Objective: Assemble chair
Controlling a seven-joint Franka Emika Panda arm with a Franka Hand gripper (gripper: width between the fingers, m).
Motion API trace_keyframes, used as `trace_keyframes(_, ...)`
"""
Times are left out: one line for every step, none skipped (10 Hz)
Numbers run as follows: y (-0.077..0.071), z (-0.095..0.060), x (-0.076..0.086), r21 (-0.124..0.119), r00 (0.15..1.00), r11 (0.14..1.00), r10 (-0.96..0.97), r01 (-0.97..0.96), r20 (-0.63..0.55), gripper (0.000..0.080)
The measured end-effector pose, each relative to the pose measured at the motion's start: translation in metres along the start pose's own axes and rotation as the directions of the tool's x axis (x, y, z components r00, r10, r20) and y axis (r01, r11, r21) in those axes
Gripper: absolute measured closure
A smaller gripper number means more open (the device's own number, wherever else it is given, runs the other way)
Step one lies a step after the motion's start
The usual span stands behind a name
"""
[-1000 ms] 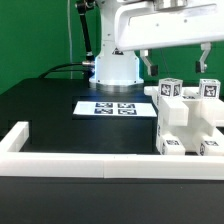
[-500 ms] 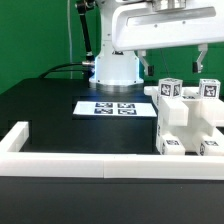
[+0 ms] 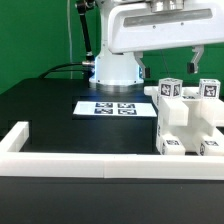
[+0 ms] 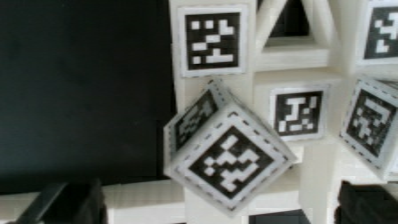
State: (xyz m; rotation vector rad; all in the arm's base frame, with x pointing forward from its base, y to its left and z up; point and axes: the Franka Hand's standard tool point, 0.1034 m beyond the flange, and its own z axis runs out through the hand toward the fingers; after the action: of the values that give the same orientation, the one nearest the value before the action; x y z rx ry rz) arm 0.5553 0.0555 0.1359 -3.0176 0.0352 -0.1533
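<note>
From the exterior view, the gripper (image 3: 173, 62) hangs above the white chair (image 3: 190, 122), and it sits a tiny bit lower than it did a moment ago. Its two fingers (image 3: 194, 58) are spread apart, with nothing between them. The chair has not moved. It stands on the exterior view's right, in the corner by the white rail (image 3: 70, 160), and small black-and-white tags (image 3: 170, 90) sit on top of its blocks. The table (image 3: 50, 110) is black. A flat marker board (image 3: 113, 107) lies on it, just beside the chair and in front of the robot's white base (image 3: 116, 68). Behind that there is a green wall (image 3: 35, 35), and black cables (image 3: 65, 70) run down to the table.

In the wrist view, the chair fills about the right half of the picture. Its white blocks (image 4: 249, 70) stand very close, with big tags (image 4: 214, 40) on them, and one tag (image 4: 235, 160) is turned like a diamond. The black table (image 4: 80, 90) shows beside the blocks. Dark blurry finger (image 4: 63, 205) shapes show at the edge, touching nothing.
</note>
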Motion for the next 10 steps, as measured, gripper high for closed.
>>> trace_keyframes(0.000,0.000,0.000,0.000,1.000,1.000,0.001,-0.001,0.000,0.0150)
trace_keyframes(0.000,0.000,0.000,-0.001,1.000,1.000,-0.005,0.005,0.000,0.0150)
trace_keyframes(0.001,0.001,0.000,-0.005,0.994,0.994,-0.106,0.106,0.004,0.0150)
trace_keyframes(0.001,0.004,-0.001,-0.006,0.987,0.987,-0.163,0.163,0.010,0.0150)
trace_keyframes(0.000,0.008,-0.001,-0.007,0.976,0.976,-0.218,0.219,0.016,0.0150)
trace_keyframes(0.000,0.011,-0.002,-0.006,0.966,0.966,-0.258,0.259,0.022,0.0150)
trace_keyframes(-0.001,0.012,-0.003,-0.007,0.969,0.969,-0.246,0.246,0.024,0.0150)
trace_keyframes(0.000,0.012,-0.003,-0.009,0.969,0.969,-0.246,0.247,0.024,0.0150)
trace_keyframes(0.001,0.012,-0.003,-0.010,0.969,0.969,-0.247,0.247,0.025,0.0150)
trace_keyframes(0.000,0.013,-0.003,-0.012,0.966,0.966,-0.257,0.258,0.024,0.0150)
